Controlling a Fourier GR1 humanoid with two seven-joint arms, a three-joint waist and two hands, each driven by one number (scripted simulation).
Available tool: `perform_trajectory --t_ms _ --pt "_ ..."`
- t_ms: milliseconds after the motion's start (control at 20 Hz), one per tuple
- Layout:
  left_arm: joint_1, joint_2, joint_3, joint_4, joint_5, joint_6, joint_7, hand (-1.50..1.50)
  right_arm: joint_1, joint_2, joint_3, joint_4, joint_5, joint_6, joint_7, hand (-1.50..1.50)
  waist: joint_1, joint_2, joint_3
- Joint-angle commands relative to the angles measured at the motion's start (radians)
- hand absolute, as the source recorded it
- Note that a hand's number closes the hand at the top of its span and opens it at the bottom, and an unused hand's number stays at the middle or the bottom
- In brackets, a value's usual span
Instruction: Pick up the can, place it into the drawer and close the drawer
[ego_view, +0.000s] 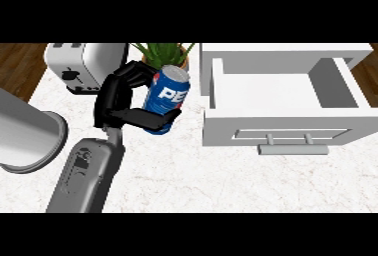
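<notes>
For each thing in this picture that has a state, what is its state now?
can: held, lifted off the counter, tilted
hand: curled round the can
drawer: open, nothing visible inside
toaster: standing on the counter, untouched
plant: behind the can, partly hidden

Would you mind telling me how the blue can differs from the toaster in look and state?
The blue can is a slim cylinder with white lettering, while the toaster is a boxy silver and white appliance with a dark knob. The can is held off the counter in the curled fingers of the left hand; the toaster stands untouched at the counter's back left. Both lie left of the open drawer.
</notes>
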Motion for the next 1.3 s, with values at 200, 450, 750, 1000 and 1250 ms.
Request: perform_trajectory --t_ms 200,450,750,1000,1250 --pt "-0.241 -0.009 -0.079 0.048 -0.03 0.108 0.127 1.5 -0.057 0.013 0.015 -0.007 0.044 -0.043 0.057 -1.5 -0.002 0.002 0.0" --pt "-0.462 -0.009 -0.124 0.139 -0.013 0.236 0.233 1.5 -0.022 0.012 -0.013 0.021 0.022 -0.007 -0.008 -1.5 -0.012 0.002 0.0" --pt "-0.647 -0.009 -0.131 0.335 0.056 0.285 0.221 1.5 -0.036 0.008 -0.012 -0.01 0.0 -0.004 0.039 -1.5 -0.016 0.004 0.0" --pt "-0.785 -0.009 -0.141 0.472 0.098 0.33 0.207 1.5 -0.028 -0.009 -0.024 -0.002 -0.004 0.01 0.017 -1.5 -0.026 0.005 0.0" --pt "-0.891 -0.009 -0.115 0.669 0.148 0.3 0.132 1.5 -0.094 0.012 0.02 0.066 0.073 -0.017 -0.013 -1.5 -0.033 0.014 0.001"
